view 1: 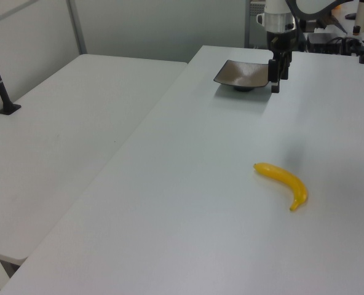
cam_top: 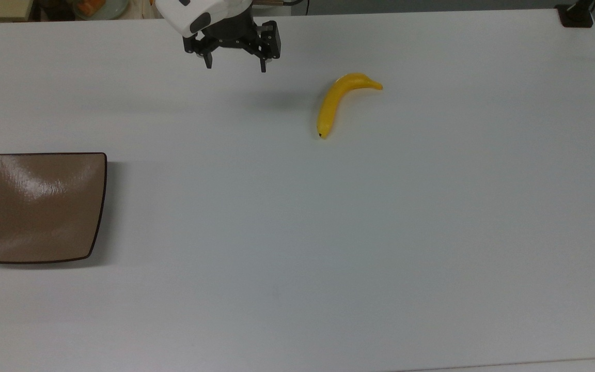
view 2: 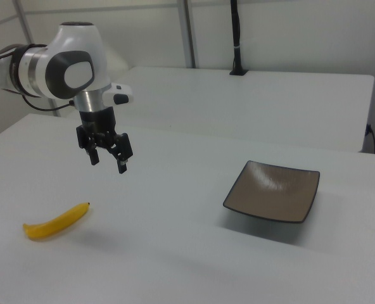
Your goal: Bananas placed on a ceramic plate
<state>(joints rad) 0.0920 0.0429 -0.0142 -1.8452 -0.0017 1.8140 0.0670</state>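
We see wide white counter (cam_top: pixel 328 232), matte, evenly lit. Second white table (view 1: pixel 59 141) stands just beside it, narrow seam between. Pale grey wall (view 2: pixel 289 31) behind, with vertical metal posts (view 1: pixel 76 26). Black pole on clamp base (view 1: pixel 0 86) sits at second table's edge. We note cluttered shelf (cam_top: pixel 91 8) past counter's far edge.
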